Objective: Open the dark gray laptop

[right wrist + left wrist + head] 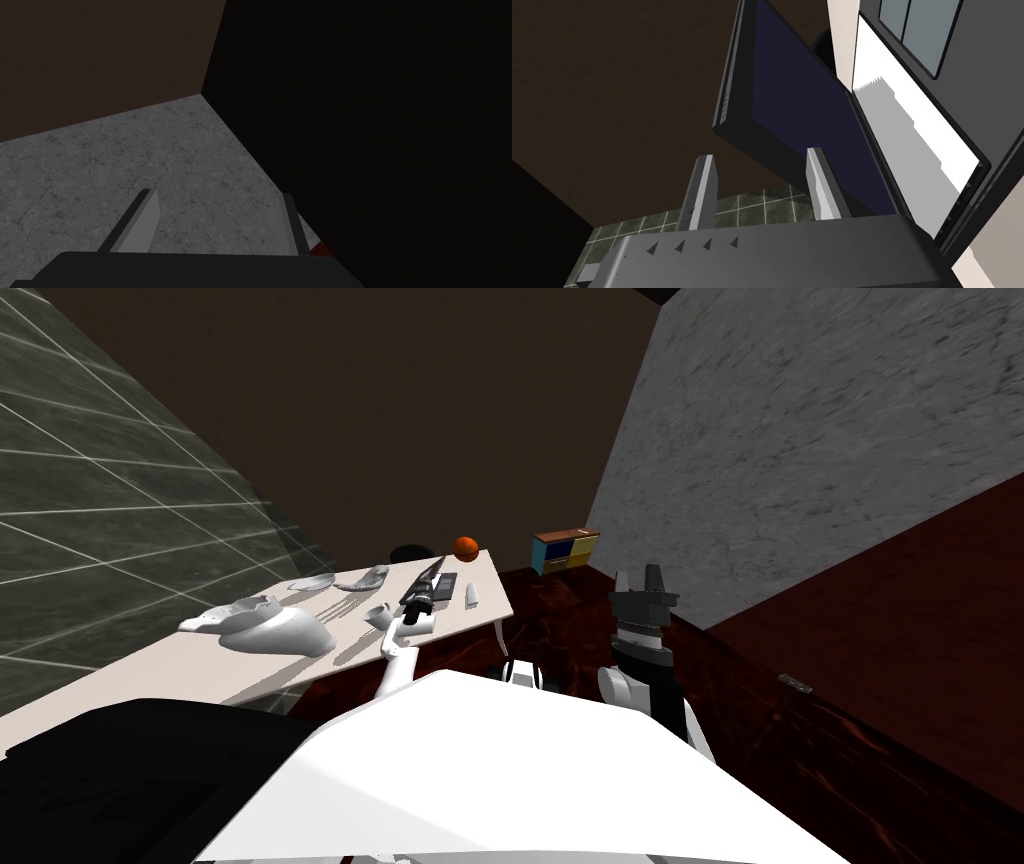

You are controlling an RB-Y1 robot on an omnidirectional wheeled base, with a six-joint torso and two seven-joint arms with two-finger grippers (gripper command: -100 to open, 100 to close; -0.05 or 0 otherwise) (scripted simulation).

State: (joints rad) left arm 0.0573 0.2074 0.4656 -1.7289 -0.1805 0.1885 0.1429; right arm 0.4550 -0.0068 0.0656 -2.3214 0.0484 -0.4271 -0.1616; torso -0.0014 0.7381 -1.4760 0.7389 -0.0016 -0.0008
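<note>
The left hand (762,186) holds its two blade fingers apart, clamped on nothing, close against the raised lid of the dark grey laptop (792,110). One finger overlaps the dark blue screen; I cannot tell whether it touches. The laptop stands partly open near the far right end of the pale flat counter (150,673). Just beyond it sits a round orange ball (465,548). The right hand (645,580), fingers also apart, is raised over the dark red floor (800,758), right of the counter.

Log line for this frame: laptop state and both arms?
laptop on table: lid part raised | left jaws: open, at lid | right jaws: open, away from table
</note>
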